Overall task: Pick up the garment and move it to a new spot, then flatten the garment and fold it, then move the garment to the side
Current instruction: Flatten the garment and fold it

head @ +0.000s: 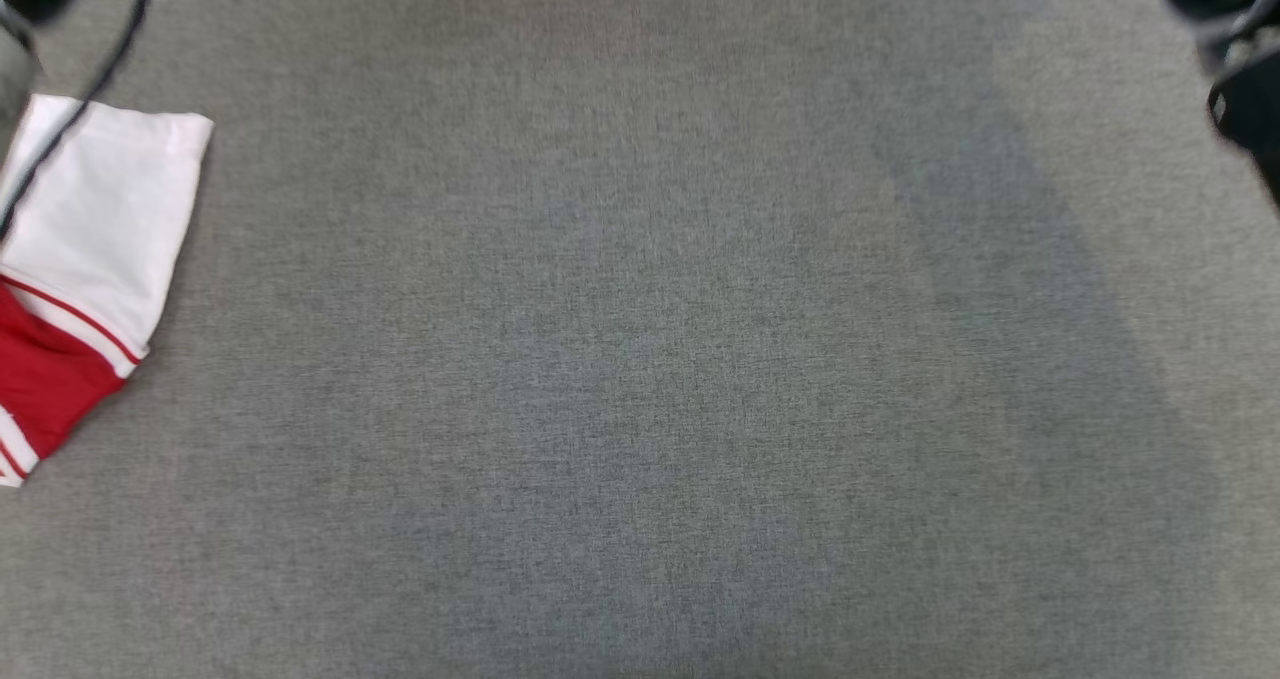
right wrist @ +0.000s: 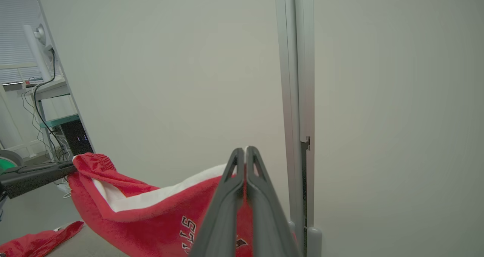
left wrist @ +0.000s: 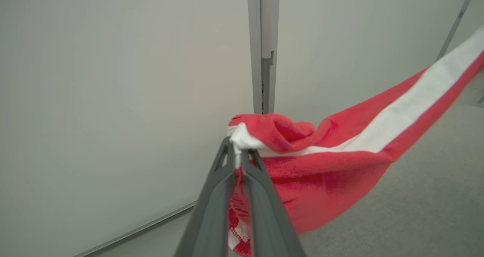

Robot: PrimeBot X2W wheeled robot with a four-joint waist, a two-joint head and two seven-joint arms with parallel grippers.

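Item: red-and-white garment [left wrist: 332, 166], slung between left end effector [left wrist: 237, 153] and right end effector [right wrist: 245, 153], both clamped on it. Handling: draw taut, lower evenly onto bench [head: 640, 359].

The red garment [right wrist: 143, 219], with a white band and dark lettering, sags in mid-air, stretched between two pinched ends, possibly shorts.

Soft even light; faint shadows; garment [left wrist: 340, 166] blurred.
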